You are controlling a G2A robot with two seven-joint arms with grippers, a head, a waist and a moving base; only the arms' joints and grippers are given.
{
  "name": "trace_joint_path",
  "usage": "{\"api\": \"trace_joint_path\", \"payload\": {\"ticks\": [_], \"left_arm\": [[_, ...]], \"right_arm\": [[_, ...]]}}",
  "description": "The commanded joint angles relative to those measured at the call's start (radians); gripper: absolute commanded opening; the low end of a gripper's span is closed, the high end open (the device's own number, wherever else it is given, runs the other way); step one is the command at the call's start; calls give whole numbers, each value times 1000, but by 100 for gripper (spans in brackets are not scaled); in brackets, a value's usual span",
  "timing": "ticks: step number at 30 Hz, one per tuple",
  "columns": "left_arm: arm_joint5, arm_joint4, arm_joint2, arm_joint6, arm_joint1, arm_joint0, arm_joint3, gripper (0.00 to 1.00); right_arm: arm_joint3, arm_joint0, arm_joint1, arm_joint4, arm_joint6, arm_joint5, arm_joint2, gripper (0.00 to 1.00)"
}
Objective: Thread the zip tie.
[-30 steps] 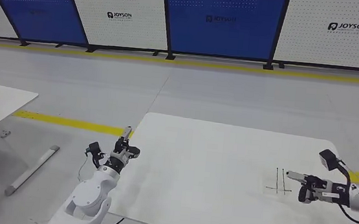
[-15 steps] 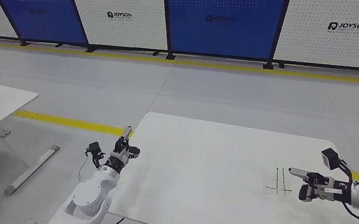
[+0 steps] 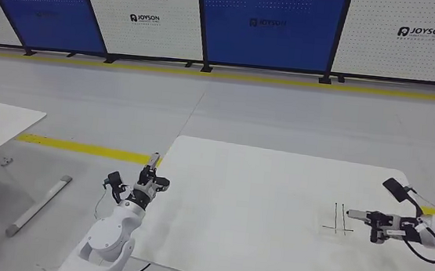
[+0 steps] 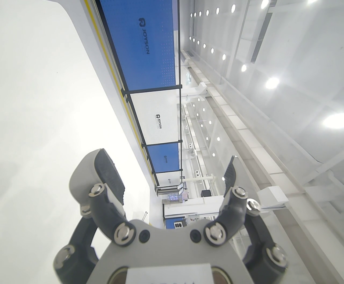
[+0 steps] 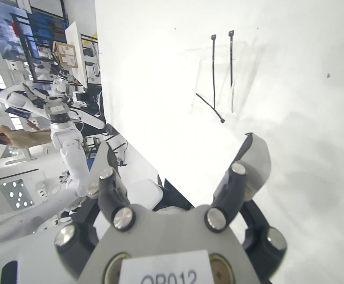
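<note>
The right hand, spread apart, has rolled at the wrist beside the zip ties on the desk, likely squaring for a pick. The left hand stays parked, also apart.

Top view: high over the table, looking down across it to the panel wall beyond. Left wrist view: close behind left gripper, at table edge, facing that wall. Right wrist view: low over table, close behind right gripper, facing zip ties, shared with top view.
</note>
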Motion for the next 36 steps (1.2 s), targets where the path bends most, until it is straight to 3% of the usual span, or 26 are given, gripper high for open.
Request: {"api": "trace_joint_path", "payload": {"ticks": [1, 9, 14, 22, 33, 36], "left_arm": [[0, 0, 0, 0, 0, 0, 0, 100], [0, 0, 0, 0, 0, 0, 0, 100], [0, 0, 0, 0, 0, 0, 0, 100], [0, 0, 0, 0, 0, 0, 0, 100], [0, 0, 0, 0, 0, 0, 0, 100], [0, 0, 0, 0, 0, 0, 0, 100]], "right_arm": [[0, 0, 0, 1, -1, 2, 1, 100], [0, 0, 0, 1, -1, 2, 1, 100], [71, 1, 2, 82, 25, -32, 13, 100], [131, 60, 10, 84, 25, -1, -128, 100], [131, 60, 10, 84, 25, -1, -128, 100], [135, 51, 9, 127, -19, -6, -111, 100]]}}
